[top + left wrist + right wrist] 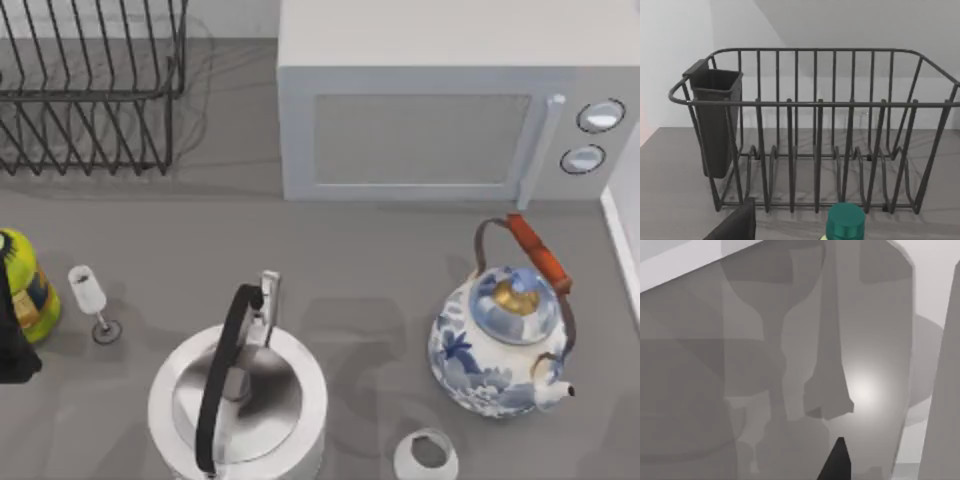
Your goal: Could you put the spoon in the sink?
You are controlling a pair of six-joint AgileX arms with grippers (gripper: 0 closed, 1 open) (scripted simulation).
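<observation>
The spoon and the sink are out of view. My left gripper (10,345) is a dark shape at the table's left edge, right beside a yellow-green bottle (25,285). In the left wrist view a black part of that gripper (735,225) sits low, near the bottle's green cap (845,222), and faces the wire dish rack (815,105). In the right wrist view a black tip of my right gripper (837,462) hangs over a grey surface crossed by soft shadows.
The dish rack (90,90) stands at the back left with a black utensil cup (715,120) on its side. A microwave (440,100) fills the back right. A steel kettle (238,400), a blue-white teapot (500,350), a wine glass (92,295) and a white cup (426,456) stand in front.
</observation>
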